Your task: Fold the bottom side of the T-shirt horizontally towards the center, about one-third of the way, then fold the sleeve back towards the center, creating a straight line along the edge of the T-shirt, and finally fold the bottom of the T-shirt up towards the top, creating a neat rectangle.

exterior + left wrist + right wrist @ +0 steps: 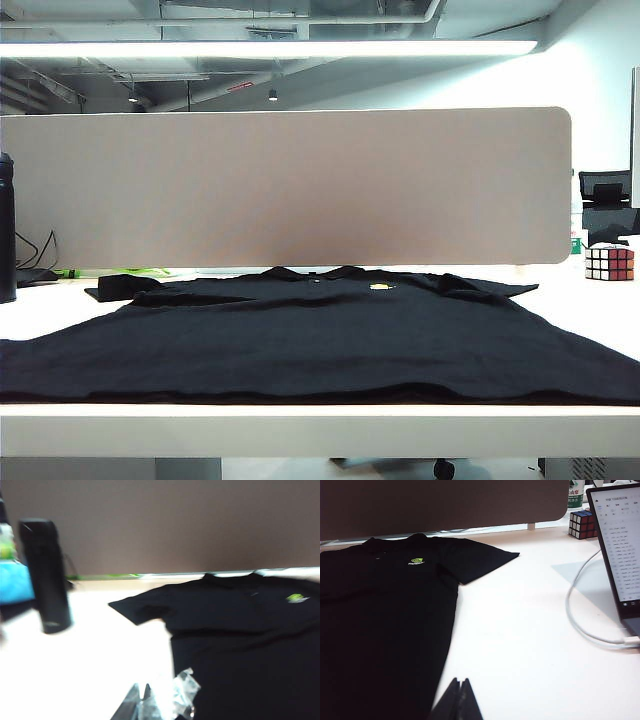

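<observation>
The black T-shirt lies spread flat on the white table, collar toward the grey partition and hem along the near edge. Both short sleeves stick out sideways, and a small yellow-green mark sits on the chest. In the left wrist view the T-shirt lies beside my left gripper, which is shut, empty and held over bare table off the shirt's side edge. My right gripper is also shut and empty, just off the opposite side edge of the T-shirt. Neither gripper shows in the exterior view.
A tall black bottle stands on the left of the table. A Rubik's cube sits at the back right. An open laptop with a white cable occupies the right side. The grey partition walls off the back.
</observation>
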### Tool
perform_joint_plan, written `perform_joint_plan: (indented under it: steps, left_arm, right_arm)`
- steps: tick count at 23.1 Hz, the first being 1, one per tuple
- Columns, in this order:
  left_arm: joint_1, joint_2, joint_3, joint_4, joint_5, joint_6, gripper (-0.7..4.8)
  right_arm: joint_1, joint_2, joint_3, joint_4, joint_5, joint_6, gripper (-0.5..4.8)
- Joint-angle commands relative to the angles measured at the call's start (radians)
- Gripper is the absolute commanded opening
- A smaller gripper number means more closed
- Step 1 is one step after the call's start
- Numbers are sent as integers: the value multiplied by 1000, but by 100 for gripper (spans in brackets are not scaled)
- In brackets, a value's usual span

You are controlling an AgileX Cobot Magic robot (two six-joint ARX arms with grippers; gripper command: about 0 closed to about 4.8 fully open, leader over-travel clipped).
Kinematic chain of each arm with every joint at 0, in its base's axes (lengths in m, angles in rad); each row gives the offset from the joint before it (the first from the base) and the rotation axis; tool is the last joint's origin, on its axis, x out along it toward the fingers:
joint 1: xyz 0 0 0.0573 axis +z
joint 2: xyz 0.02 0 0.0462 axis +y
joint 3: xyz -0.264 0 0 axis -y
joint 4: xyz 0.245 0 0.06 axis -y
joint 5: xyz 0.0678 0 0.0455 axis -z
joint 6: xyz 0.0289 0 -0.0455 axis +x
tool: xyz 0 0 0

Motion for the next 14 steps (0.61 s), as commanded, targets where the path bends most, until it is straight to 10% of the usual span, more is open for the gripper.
perform_joint_plan:
  steps: [1,4,14]
  left_arm:
    - [0,1,2,-85,48,-487,-6]
    - [-1,24,1,-260,67,-581,-6]
    - [1,287,3,-182,291,-712,-6]
  right_arm:
    - [1,-2,-6,31,-119,111,-5]
    - [2,2,-6,-2,-228,155,-6]
    - [2,190,10,-51,-322,339,-6]
